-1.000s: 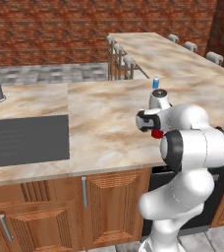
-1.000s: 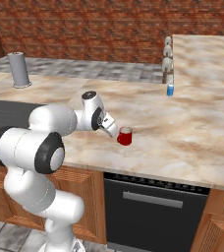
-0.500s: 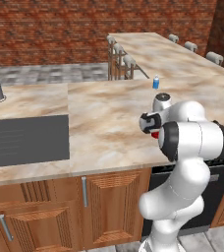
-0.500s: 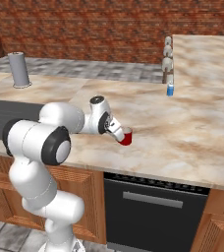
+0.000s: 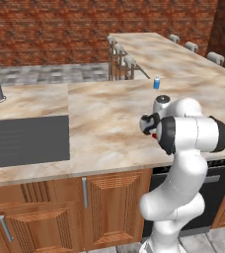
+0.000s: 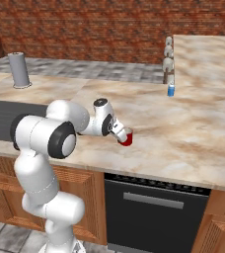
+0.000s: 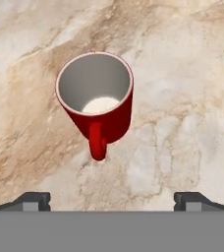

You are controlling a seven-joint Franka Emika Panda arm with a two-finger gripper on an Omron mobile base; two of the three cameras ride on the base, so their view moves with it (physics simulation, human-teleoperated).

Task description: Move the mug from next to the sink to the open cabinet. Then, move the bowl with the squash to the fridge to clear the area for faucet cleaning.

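A red mug (image 7: 97,101) stands upright on the marble counter (image 6: 198,123), handle turned toward the gripper (image 7: 112,199). Over the last second the arm has folded in and the gripper has closed the gap — its tips now sit just short of the mug, jaws spread wide, gripping nothing. In the right base view the mug (image 6: 127,137) sits just past the hand. The grasp looks imminent; the cabinet trip has not begun.

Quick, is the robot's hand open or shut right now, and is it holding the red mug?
Hand: open, holding nothing; the red mug stands on the counter just ahead of its fingertips.
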